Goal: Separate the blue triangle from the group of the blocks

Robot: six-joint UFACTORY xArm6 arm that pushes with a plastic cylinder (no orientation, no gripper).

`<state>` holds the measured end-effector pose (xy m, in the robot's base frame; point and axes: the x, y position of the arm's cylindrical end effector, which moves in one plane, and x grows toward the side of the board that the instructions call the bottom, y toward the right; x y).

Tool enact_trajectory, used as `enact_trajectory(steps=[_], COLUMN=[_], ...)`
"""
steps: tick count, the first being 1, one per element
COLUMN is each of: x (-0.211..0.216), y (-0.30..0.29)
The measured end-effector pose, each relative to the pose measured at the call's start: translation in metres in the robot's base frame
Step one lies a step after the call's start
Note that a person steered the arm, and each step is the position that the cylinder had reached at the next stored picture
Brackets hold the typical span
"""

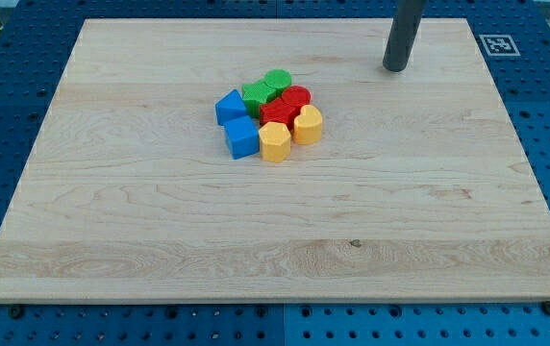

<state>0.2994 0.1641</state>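
My tip [395, 68], a bare dark rod without jaws, stands well apart from the blue triangular block [229, 107] at the cluster's left edge.

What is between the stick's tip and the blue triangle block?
The cluster itself. From my tip at the view's upper right, the green blocks and red blocks lie before the blue triangle, which sits on the cluster's left edge. Bare board lies beyond it.

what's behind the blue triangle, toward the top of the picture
A green block touches the blue triangle at its upper right; bare board lies beyond. My tip is far right. Nothing hidden.
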Motion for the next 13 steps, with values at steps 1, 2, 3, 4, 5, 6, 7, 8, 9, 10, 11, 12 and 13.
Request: enact_trajectory(steps=[1,2,3,4,5,6,7,8,9,10,11,12,13], x=[0.000,-0.002,-0.002,0.001,0.023,0.046,0.063,0.076,0.085,0.093,0.105,0.108,0.108], y=[0.000,-0.022,-0.074,-0.077,-0.097,-0.116,-0.144,-0.168,-0.180,-0.181,-0.193,-0.227,-0.263])
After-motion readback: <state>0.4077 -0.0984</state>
